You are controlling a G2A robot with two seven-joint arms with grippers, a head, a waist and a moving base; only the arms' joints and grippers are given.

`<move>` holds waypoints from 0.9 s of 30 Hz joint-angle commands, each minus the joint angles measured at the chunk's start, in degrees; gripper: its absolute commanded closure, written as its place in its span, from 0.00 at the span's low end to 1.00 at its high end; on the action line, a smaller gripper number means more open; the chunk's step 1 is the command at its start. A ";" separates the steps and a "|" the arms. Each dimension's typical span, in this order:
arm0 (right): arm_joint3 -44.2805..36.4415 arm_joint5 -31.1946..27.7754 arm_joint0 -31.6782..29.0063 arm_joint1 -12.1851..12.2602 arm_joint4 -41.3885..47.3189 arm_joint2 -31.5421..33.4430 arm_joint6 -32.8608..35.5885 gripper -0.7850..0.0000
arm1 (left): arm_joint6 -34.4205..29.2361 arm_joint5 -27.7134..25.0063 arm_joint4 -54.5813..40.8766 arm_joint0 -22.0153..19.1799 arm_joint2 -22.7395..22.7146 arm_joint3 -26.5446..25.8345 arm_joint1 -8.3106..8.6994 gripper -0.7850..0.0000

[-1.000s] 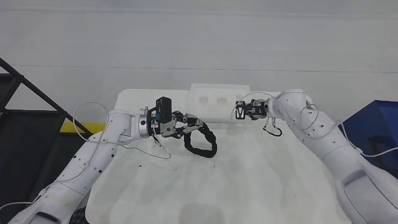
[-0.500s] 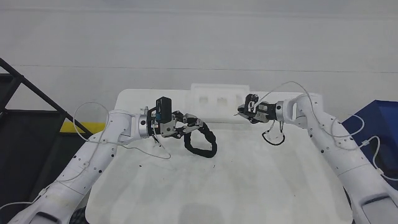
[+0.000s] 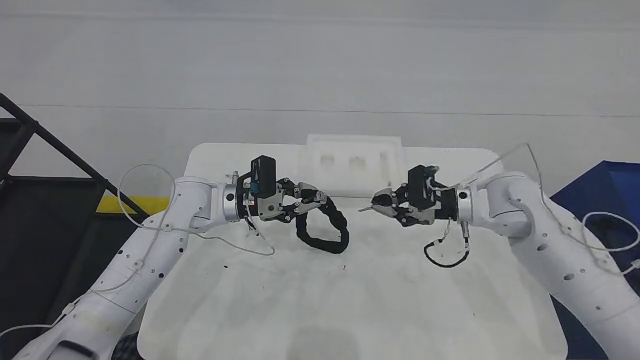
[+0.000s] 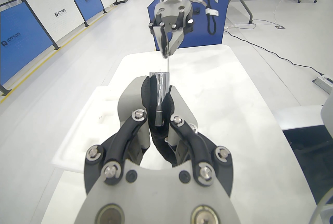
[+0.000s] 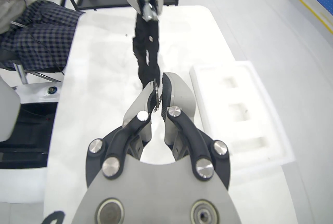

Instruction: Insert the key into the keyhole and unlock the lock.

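step now: lining up key w/ keyhole, not in yet. left gripper (image 4: 156,93) is squeezed tight on the lock (image 4: 160,84), and right gripper (image 5: 158,85) pinches the key (image 4: 168,64), tip near the lock's shiny end. next, i think, it needs a slow straight push in & then a turn.

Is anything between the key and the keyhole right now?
Nothing visible. The key, in the right end effector, points at the chrome end of the lock, with only open air between them.
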 commanded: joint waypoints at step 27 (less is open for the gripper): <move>-4.29 6.39 -2.12 5.64 25.07 1.55 9.96 1.00 | -0.80 3.36 1.78 0.80 0.25 -2.83 -0.23 1.00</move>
